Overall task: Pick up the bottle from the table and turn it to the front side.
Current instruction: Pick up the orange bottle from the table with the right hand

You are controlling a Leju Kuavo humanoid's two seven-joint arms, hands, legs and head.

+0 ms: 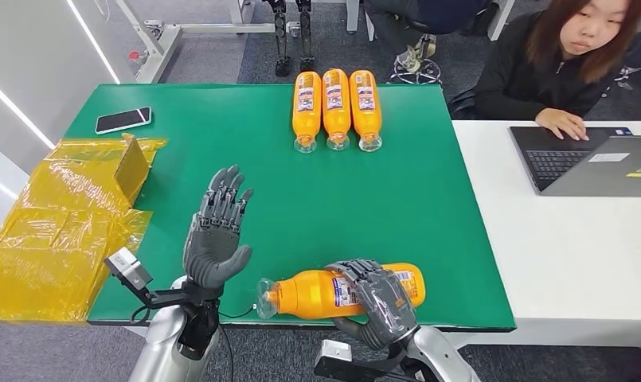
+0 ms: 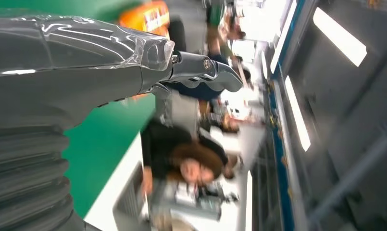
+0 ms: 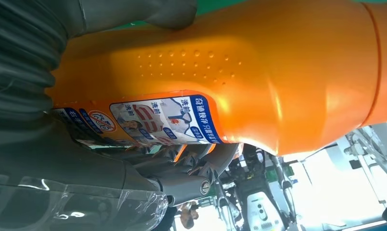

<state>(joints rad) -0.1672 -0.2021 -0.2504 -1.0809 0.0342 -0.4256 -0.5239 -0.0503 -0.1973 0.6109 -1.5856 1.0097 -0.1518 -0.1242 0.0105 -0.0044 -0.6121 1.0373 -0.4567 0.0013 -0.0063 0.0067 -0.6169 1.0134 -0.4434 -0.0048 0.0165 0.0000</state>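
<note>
Head view: my right hand (image 1: 381,302) grasps the orange bottle (image 1: 313,293), lying sideways at the green worktop's (image 1: 317,199) near edge. My left hand (image 1: 217,239) hangs released, fingers spread. Three more bottles (image 1: 336,107) lie far back. Right wrist view: my fingers (image 3: 181,180) wrap its label (image 3: 165,120).

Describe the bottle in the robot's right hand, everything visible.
The bottle is glossy orange plastic with a clear cap end and a blue-and-white printed label. It lies sideways at the near edge of the green table, cap toward the robot's left. The right hand wraps over its middle, fingers across the label.
</note>
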